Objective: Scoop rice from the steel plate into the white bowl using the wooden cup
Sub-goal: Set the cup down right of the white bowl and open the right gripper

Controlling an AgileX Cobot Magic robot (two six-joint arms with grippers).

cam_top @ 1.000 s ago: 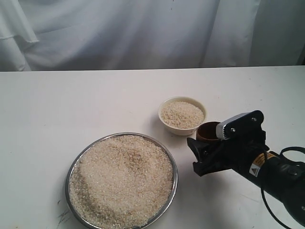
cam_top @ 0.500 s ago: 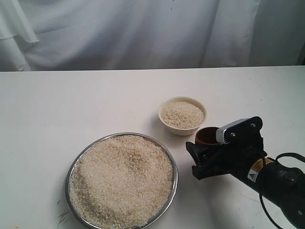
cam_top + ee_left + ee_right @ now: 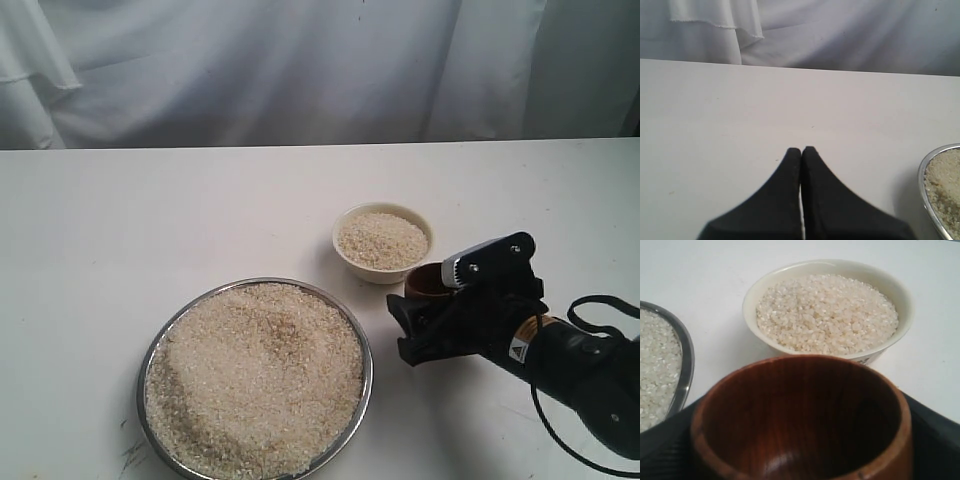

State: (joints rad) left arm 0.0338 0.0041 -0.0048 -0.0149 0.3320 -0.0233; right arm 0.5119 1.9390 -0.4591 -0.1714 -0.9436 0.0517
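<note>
Rice (image 3: 255, 375) fills the steel plate (image 3: 256, 281), which sits on the white table (image 3: 150, 220) toward its near left. The right gripper (image 3: 402, 327) hangs just right of the plate, grasping the wooden cup (image 3: 424, 283) upright. The cup is just beside the rice-filled white bowl (image 3: 370, 275). The left gripper (image 3: 801, 150) is clenched and holds nothing. A yellow warning-triangle sticker (image 3: 518, 350) marks the right arm, its writing too small to read.

overview, close wrists — shared steel plate (image 3: 258, 283)
</note>
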